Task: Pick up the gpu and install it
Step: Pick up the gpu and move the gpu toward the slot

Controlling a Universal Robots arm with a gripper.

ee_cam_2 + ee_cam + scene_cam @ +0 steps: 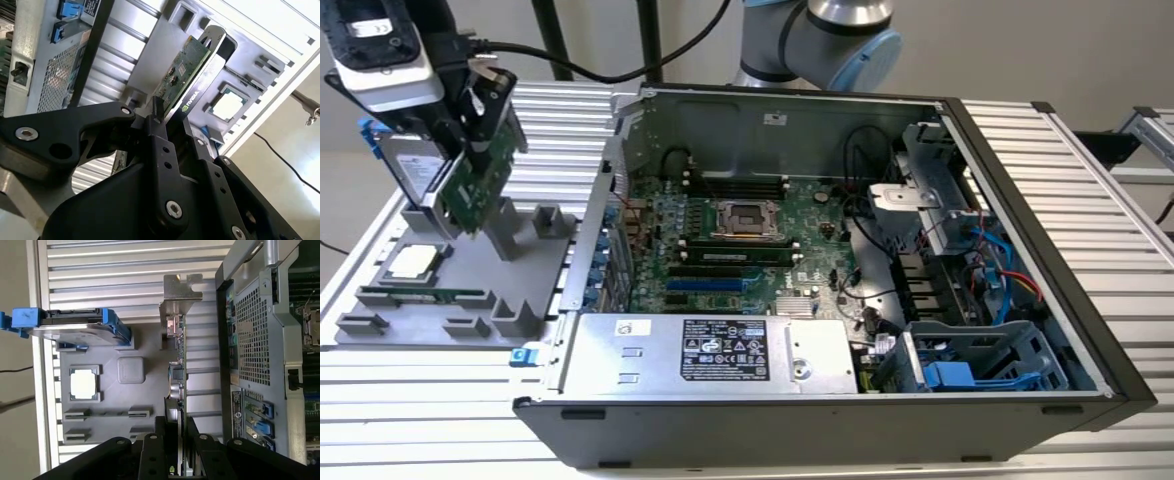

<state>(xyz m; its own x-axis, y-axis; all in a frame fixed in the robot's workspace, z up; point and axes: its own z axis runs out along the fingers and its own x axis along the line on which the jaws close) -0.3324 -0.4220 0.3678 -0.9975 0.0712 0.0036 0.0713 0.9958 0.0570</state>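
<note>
At the exterior view's left, the gripper hung over a grey tray with the gpu clamped between its fingers. The card stood nearly upright and a little tilted, its lower end close to the tray's posts; whether it touched them could not be told. Just behind it a silver hard drive with blue rails stood on edge in the tray, and a processor chip and a narrow memory stick lay flat nearer the camera. To the right of the tray the open computer case lay on its side, showing the motherboard and, along its near edge, the power supply; the arm rose behind it. The second wrist view gave what that view did not: the black fingers of the gripper pressed on both faces of the gpu, green board on one side and black cooler on the other, with the processor chip beyond. The first wrist view showed the gpu edge-on, its silver bracket at the end away from the gripper, between the hard drive and the perforated rear of the computer case.
</note>
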